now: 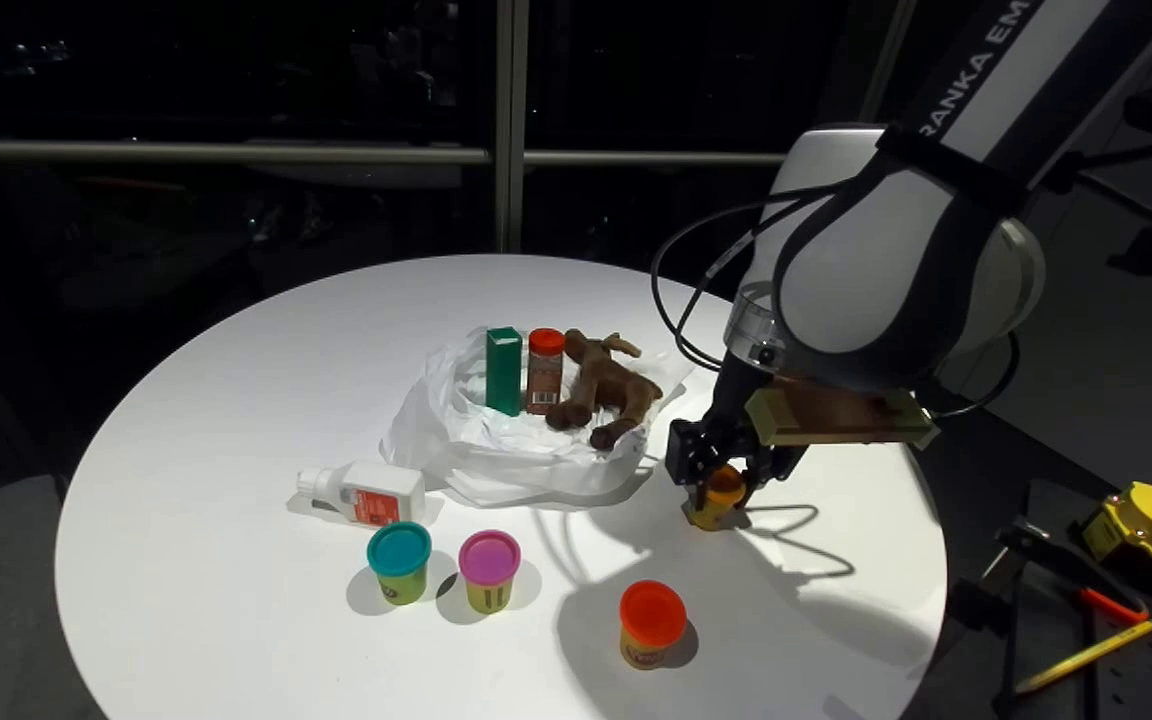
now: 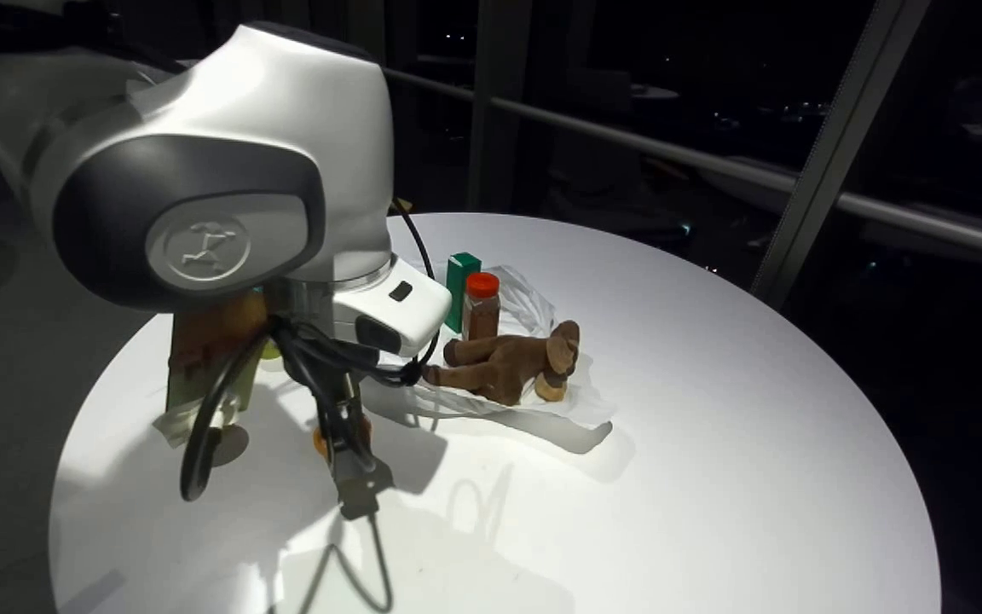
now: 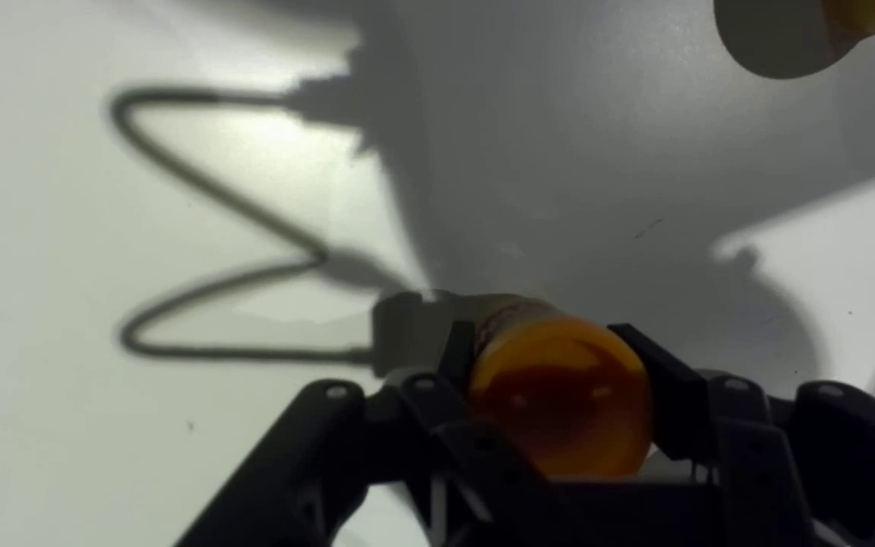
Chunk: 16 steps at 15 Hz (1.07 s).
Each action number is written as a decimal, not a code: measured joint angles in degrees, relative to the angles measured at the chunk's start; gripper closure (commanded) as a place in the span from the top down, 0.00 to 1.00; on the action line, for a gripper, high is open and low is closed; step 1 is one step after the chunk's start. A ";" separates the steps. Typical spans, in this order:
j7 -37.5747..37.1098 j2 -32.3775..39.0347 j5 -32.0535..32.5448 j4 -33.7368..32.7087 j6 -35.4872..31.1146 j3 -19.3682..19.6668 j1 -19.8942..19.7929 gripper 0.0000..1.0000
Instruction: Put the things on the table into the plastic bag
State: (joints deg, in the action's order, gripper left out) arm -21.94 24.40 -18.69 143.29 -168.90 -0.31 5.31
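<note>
The orange-lidded cup [image 1: 716, 502] stands on the round white table [image 1: 236, 400], toward its right-hand rim in an exterior view; the gripper [image 3: 548, 357] pinches it from both sides, fingers [image 3: 673, 395] against the lid [image 3: 563, 403], and its base seems to rest on the table. It looks like smooth, stiff plastic, probably light and not fragile; the lid offers a firm hold, but should it fit loosely, a grip lower on the body would be safer. The plastic bag [image 1: 536, 470] lies slumped near the table's middle, thin and limp, so its wall may fold or drag if brushed. Across the side facing the gripper sprawls the brown toy [image 1: 604, 392], likely soft, with the red-capped jar [image 1: 545, 372] and green box [image 1: 503, 372] upright beyond it; the cup may need lifting over the toy. The white bottle [image 1: 371, 492] lies just beside the bag, while the teal-lidded cup [image 1: 401, 563], purple-lidded cup [image 1: 490, 572] and red-lidded cup [image 1: 650, 625] stand toward the near rim.
</note>
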 measured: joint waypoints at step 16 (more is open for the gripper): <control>-15.91 -5.50 22.92 -16.82 18.86 8.95 12.31 0.23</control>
State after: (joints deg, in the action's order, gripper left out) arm -37.85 18.89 4.23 126.47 -150.03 8.64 17.62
